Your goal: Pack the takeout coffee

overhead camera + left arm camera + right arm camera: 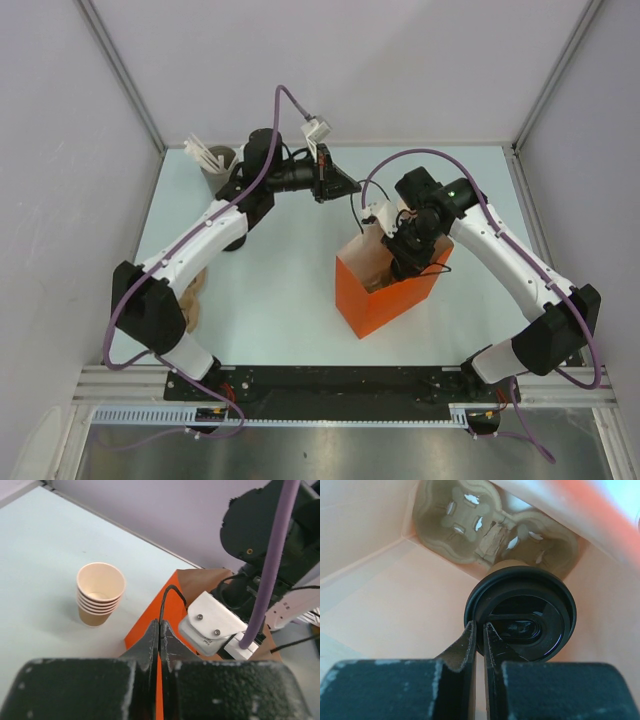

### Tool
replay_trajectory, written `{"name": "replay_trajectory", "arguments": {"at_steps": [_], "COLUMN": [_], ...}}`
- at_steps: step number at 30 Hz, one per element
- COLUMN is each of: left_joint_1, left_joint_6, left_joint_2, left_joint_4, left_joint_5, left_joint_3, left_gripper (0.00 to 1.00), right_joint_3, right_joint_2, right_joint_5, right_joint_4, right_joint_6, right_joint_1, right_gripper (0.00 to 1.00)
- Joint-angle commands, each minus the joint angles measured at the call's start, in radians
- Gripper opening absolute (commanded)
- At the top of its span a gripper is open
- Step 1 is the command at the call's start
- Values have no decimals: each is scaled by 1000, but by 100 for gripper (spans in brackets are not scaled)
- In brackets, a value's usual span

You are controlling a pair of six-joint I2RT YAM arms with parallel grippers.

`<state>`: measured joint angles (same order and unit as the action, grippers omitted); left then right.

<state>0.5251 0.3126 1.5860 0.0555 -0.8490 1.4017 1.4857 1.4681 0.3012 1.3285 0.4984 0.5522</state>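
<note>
The right tool [478,629] is hanging inside the orange bag [380,305], pinching the lid rim of the takeout coffee [522,612], which is hanging inside above a pulp carrier [465,520]. The left tool [159,630] (fully closed, empty) is hovering near stacked cups [100,592].

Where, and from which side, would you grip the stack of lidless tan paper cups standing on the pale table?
The stack of lidless tan paper cups stands upright, mouth open, so probably take the top cup's rim from above, one pincer finger inside and one outside.
</note>
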Motion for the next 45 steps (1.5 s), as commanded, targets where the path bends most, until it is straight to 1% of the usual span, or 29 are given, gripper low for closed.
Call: {"name": "replay_trajectory", "arguments": {"at_steps": [1,10,14,15,22,32,39,45], "left_joint_1": [3,-5,-5,-5,-5,-5,-5,-4], "left_joint_6": [-43,-53,-61,-64,-79,-87,-107,-124], "left_joint_2": [-83,-110,-113,-115,-123,-124,-116,-103], "left_joint_4": [-28,-48,-48,-78,-100,-114,-160,-183], "left_joint_5": [119,188,209,229,280,294,419,450], "left_joint_3": [-3,-20,-26,-26,-27,-18,-9,6], "left_gripper": [0,0,0,0,0,0,0,0], "right_joint_3": [-4,-4,-4,-7,-25,-42,-53,-56], "right_joint_2": [-3,15,28,29,41,43,3,-15], "right_joint_5": [-23,-63,-62,-62,-56,-27,-22,-10], "right_joint_4": [21,18,18,20,18,14,-17,-46], "right_joint_6": [5,5,9,12,32,75,86,84], "right_joint_1": [5,-12,-26,-32,-61,-71,-77,-77], "right_gripper": [0,0,0,0,0,0,0,0]}}
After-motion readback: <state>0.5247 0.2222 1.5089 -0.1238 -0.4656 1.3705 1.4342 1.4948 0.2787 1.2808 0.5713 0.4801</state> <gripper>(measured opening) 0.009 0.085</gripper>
